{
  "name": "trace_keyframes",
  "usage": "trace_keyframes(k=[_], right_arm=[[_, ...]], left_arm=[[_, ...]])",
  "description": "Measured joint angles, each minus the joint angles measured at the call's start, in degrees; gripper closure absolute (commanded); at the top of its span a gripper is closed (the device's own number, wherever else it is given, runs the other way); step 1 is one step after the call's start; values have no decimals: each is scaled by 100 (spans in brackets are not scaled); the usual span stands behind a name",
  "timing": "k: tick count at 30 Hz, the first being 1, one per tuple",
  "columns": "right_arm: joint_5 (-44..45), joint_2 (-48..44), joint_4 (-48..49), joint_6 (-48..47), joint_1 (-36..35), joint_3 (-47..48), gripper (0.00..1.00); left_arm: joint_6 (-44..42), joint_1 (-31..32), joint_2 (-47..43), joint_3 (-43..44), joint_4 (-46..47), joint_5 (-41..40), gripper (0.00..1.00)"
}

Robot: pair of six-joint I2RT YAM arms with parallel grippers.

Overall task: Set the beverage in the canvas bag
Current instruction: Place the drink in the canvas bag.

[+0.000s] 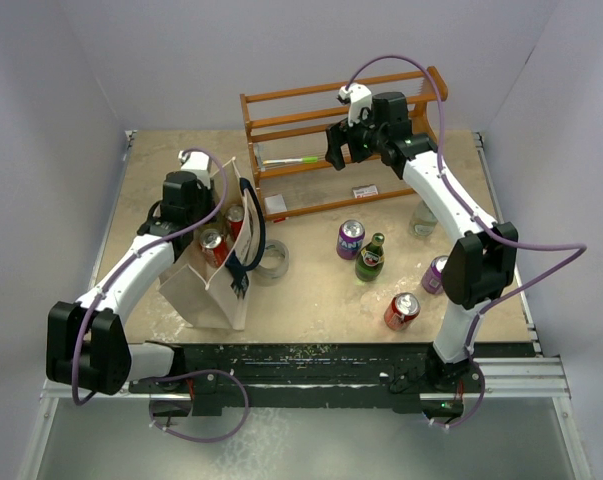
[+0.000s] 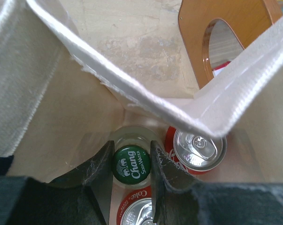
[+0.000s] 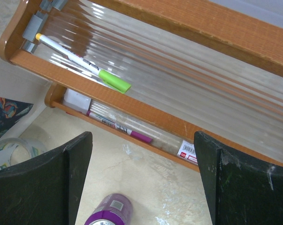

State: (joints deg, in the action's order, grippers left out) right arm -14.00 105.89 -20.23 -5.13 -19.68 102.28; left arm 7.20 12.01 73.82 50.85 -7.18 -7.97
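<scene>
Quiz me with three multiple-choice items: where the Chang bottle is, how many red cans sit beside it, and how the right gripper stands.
1. Where is the Chang soda water bottle?
A. outside the bag, upright
B. inside the canvas bag, between the fingers of the left gripper
C. outside the bag, on its side

2. How many red Coke cans show in the bag beside it?
A. none
B. four
C. two

3. How does the right gripper stand?
A. open, holding nothing
B. shut on nothing
C. shut on the Chang bottle

Answers:
1 B: the left wrist view shows its green cap between the two fingers, with bag walls all around.
2 C: one silver-topped can lies right of the cap and one below it.
3 A: its fingers stand wide apart with nothing between them.
</scene>
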Motion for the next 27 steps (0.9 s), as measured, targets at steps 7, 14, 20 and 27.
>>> trace_keyframes(k=[7,14,20,27], right_arm=[[0,-63,2,-2,-20,0,10],[2,-114,2,-2,-26,0,10],[0,-114,4,-2,-35,0,10],[0,-114,4,-2,-57,0,10]], left_arm=[[-304,0,-87,-179,179,175,59],[-656,0,-105,-201,151,330,40],[-848,0,-105,-175,-26,422,26],[-990,0,-105,341,-348,496,14]])
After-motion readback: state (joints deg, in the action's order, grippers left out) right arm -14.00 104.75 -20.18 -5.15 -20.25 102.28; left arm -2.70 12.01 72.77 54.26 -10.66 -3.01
